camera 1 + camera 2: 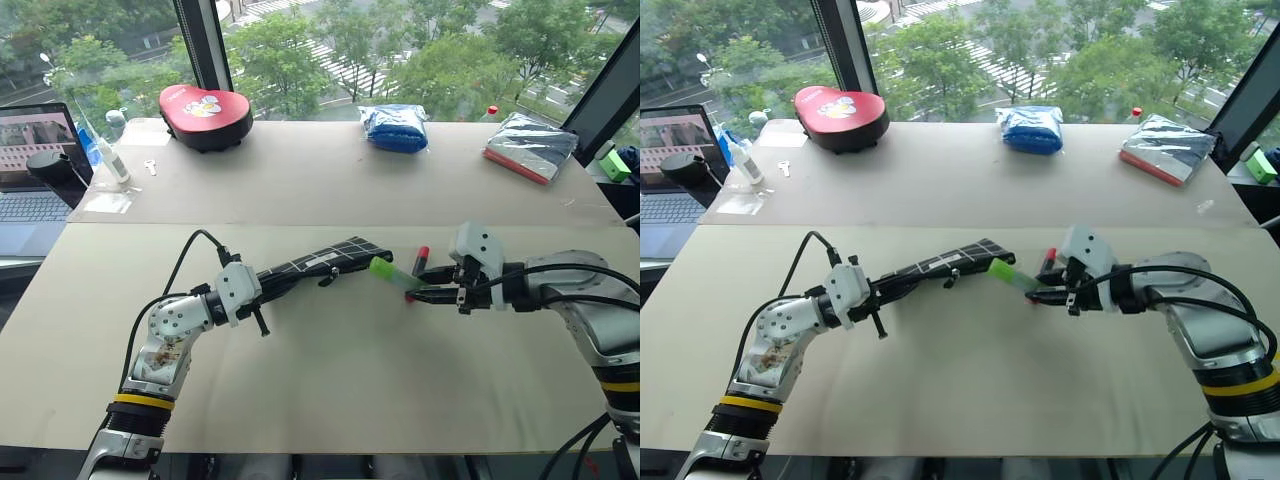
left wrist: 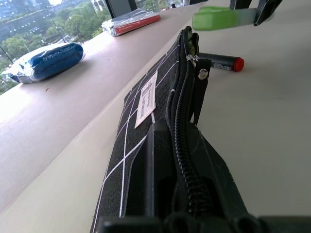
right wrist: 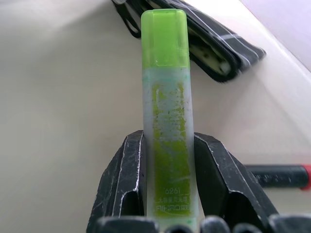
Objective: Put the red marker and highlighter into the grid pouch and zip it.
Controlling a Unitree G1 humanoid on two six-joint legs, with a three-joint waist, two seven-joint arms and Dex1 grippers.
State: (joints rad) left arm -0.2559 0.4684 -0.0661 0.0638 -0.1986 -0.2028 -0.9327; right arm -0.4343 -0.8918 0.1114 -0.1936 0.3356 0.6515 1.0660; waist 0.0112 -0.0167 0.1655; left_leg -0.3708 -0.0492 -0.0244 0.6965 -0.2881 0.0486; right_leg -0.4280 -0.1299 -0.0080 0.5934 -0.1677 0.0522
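A: From the head?
B: Left gripper is clamped on the grid pouch, lifted off the table. Right gripper pinches the highlighter beside the pouch mouth.
A: Left wrist?
B: Pouch unzipped; red marker lies on the table beyond it.
A: Right wrist?
B: Fingers squeeze the highlighter's barrel.

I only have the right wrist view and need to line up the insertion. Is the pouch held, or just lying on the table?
Observer: Held. The left gripper is shut on the closed end of the pouch, and its open mouth faces your highlighter.
Operator: Which way does the marker's cap point? My view cuts it off.
Observer: The marker lies on the table just behind the highlighter, red cap pointing away from the robot.
Operator: Where is the zipper pull?
Observer: At the mouth end, with its black cord hanging beside the opening.
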